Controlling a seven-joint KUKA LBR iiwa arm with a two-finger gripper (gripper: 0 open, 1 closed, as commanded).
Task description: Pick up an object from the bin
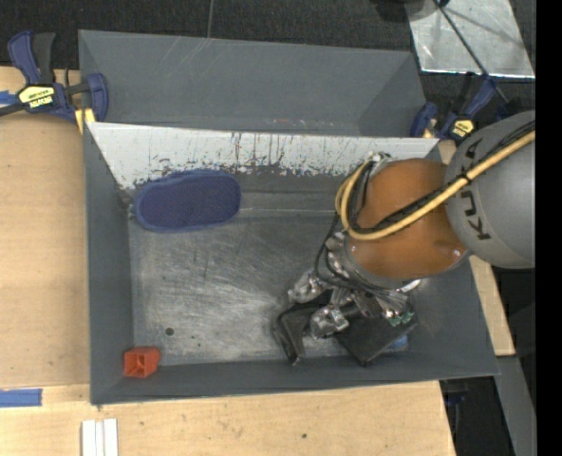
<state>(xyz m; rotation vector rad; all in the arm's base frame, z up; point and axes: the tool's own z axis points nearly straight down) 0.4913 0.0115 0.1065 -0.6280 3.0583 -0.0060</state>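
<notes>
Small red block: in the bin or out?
In: the small red block rests inside the grey metal bin, in its lower-left corner.

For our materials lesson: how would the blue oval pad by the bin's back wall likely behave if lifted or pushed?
The blue oval pad looks flat and fabric-textured, so it probably droops when lifted by an edge. Lying flat, it should slide rather than roll. It is likely light for its size.

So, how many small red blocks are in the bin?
1. The red block lies in the lower-left corner of the bin, far from the claw. The arm may hide others.
</notes>
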